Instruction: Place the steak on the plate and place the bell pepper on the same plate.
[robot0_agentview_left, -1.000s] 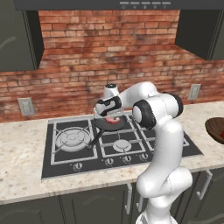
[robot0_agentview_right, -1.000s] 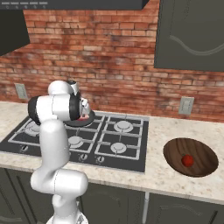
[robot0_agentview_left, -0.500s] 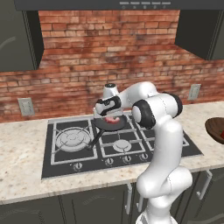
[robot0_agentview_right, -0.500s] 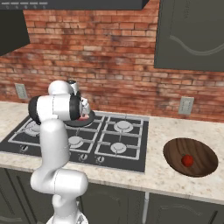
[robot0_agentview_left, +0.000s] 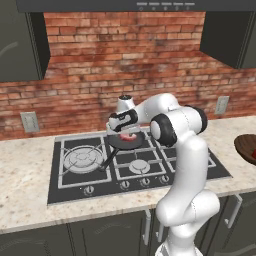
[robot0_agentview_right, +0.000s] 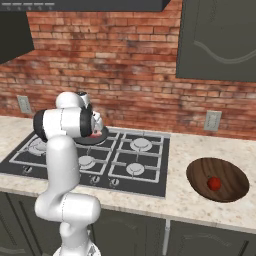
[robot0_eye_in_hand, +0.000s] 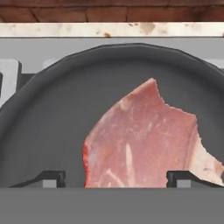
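Gripper (robot0_eye_in_hand: 116, 179) jaws wide, tips either side of steak (robot0_eye_in_hand: 144, 140), contact w/ it unclear. Steak lies flat in pan (robot0_eye_in_hand: 52, 113) on stove (robot0_agentview_left: 140, 162); its near edge cut off in hand view. Pepper (robot0_agentview_right: 214, 183) sits in wood bowl (robot0_agentview_right: 200, 175), far right on counter.

The arm (robot0_agentview_left: 177, 150) is glossy white, built of thick rounded tubular links that swell into bulbous shells at the base and elbow. Dark grey to black rings and round caps mark the joints, one large dark disc facing out at the shoulder. The hand is a small white block with dark trim, ending in a gripper (robot0_eye_in_hand: 116, 178) with two short, squared, dark grey finger tips (robot0_eye_in_hand: 48, 178).
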